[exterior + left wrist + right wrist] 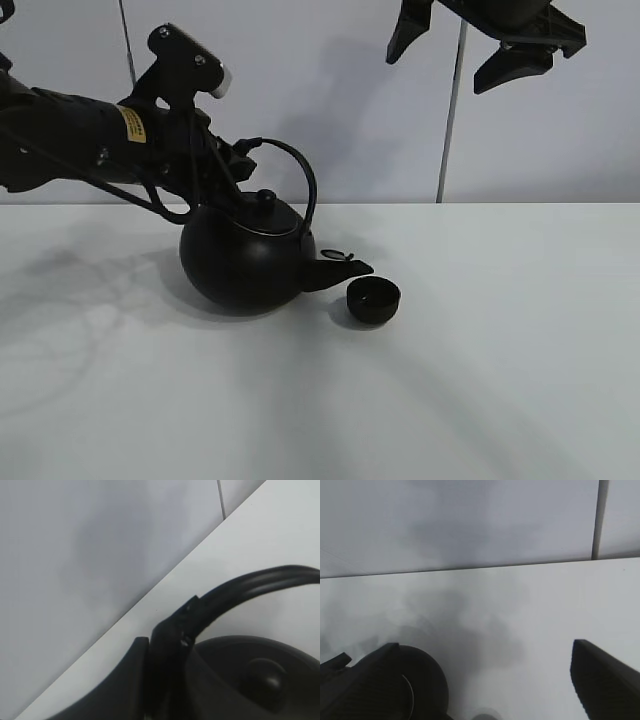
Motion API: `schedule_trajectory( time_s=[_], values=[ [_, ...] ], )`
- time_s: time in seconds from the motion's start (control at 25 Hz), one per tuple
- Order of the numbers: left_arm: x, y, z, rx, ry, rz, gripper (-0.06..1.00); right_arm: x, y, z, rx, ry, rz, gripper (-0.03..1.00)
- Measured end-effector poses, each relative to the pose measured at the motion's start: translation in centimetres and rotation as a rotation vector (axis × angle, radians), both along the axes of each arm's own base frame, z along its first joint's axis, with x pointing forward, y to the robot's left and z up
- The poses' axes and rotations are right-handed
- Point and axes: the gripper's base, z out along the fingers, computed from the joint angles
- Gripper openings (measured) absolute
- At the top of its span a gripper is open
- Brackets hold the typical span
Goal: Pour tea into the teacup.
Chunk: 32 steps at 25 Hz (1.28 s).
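The black round kettle (240,262) is tilted to the right in the exterior view. Its spout (345,270) points right, its tip just above the far rim of the small matte-black teacup (373,300), which stands on the white table (500,380). My left gripper (232,160) is shut on the kettle's arched handle (305,180). The left wrist view shows a finger (170,645) clamped on that handle (260,580) above the lid knob (267,677). My right gripper (440,68) hangs open and empty, high above the table at the back right. No stream of tea is visible.
A pale panelled wall (400,120) stands behind the table. The right wrist view shows its open fingers (605,680) over bare tabletop, with the kettle's dark body (427,680) below one side.
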Motion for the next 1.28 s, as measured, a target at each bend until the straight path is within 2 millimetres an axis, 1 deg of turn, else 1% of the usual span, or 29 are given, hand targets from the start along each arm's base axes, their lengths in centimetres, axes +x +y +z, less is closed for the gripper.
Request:
schedule_trajectory(
  time_s=[1.0,1.28],
  values=[
    [0.3,-0.09,0.31,0.04,-0.028,-0.015,0.11,0.0,0.0,0.0,0.0,0.0,0.0,0.63],
    [0.35,0.03,0.25,-0.027,0.025,0.036,0.11,0.0,0.0,0.0,0.0,0.0,0.0,0.63]
  ],
)
